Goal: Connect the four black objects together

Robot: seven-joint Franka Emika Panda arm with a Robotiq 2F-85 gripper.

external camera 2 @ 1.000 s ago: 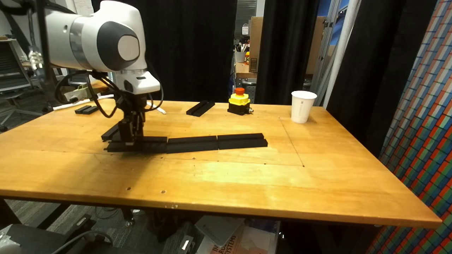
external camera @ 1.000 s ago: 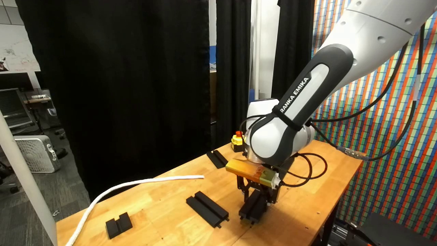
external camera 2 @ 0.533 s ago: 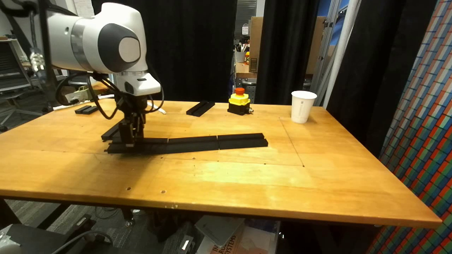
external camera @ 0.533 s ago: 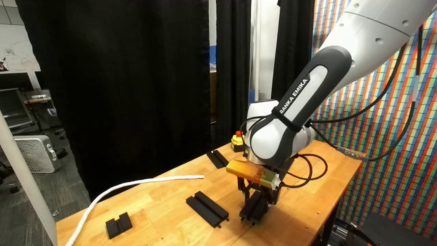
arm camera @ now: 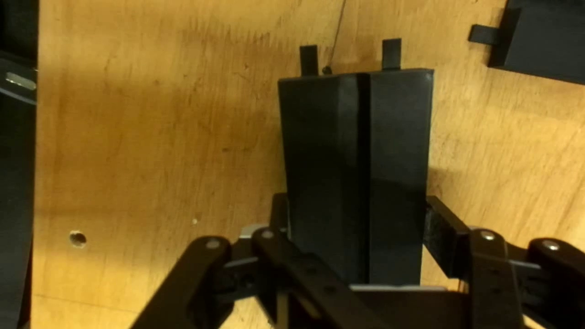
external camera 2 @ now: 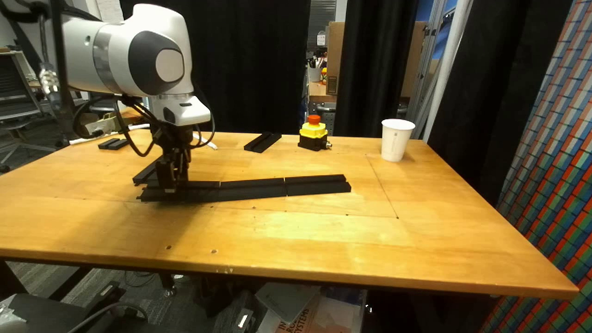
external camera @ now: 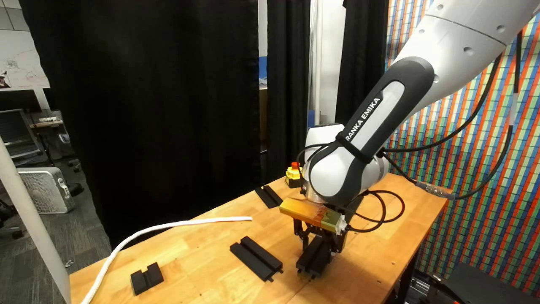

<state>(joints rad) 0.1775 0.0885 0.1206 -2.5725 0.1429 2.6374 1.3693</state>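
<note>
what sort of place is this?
Most likely a robotics lab: a Franka arm, a red-and-yellow emergency-stop box on the table, and what looks like a marked-up whiteboard in the background.

We look down on a matte black rectangular bar (arm camera: 397, 137), grooved along its length, with two short black tabs (arm camera: 308, 60) jutting from its far end. The black jointed gripper (arm camera: 356, 219) straddles it — a finger (arm camera: 445, 237) against each long side. On the yellowish wooden tabletop (arm camera: 137, 137) we also see, cropped at upper right, another black bar (arm camera: 548, 43) — one tab (arm camera: 483, 34) showing.
</note>
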